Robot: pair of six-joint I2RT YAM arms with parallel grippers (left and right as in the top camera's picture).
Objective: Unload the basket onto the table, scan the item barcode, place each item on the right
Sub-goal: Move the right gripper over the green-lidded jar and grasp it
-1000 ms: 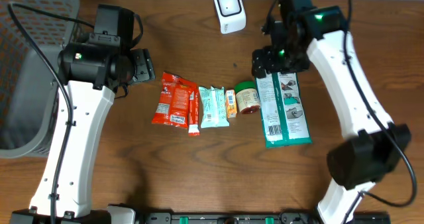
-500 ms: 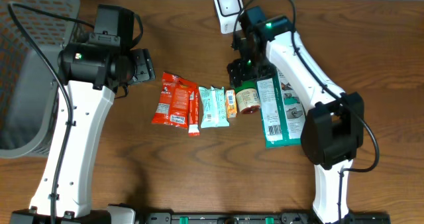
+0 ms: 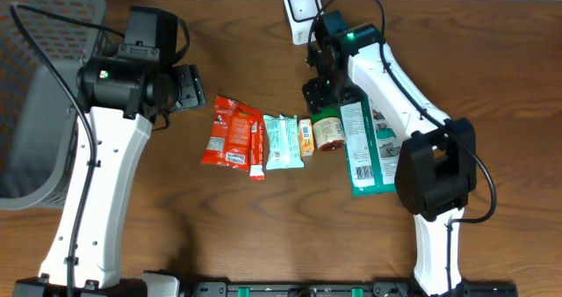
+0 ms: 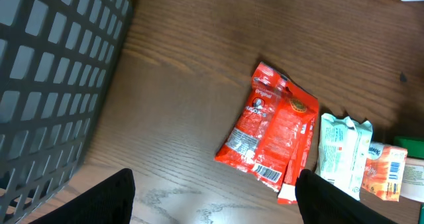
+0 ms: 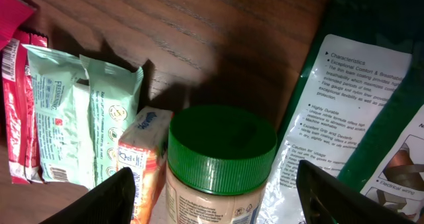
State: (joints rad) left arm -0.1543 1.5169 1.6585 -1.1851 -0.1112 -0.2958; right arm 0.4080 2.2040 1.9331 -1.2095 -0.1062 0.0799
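Our right tool (image 5: 215, 184) had swung left from the green pouch (image 3: 378, 152) to above the green-lidded jar (image 5: 222, 141), fingers apart. We saw our left tool (image 4: 215, 187) hover, fingers likewise apart.

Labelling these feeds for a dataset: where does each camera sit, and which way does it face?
Overhead: above the table, facing straight down; left arm, right arm, basket, scanner show.
Left wrist: looks down past the left claw at red packets.
Right wrist: close above the jar; right claw at bottom edge.
Shared: overhead also shows jar, packets.
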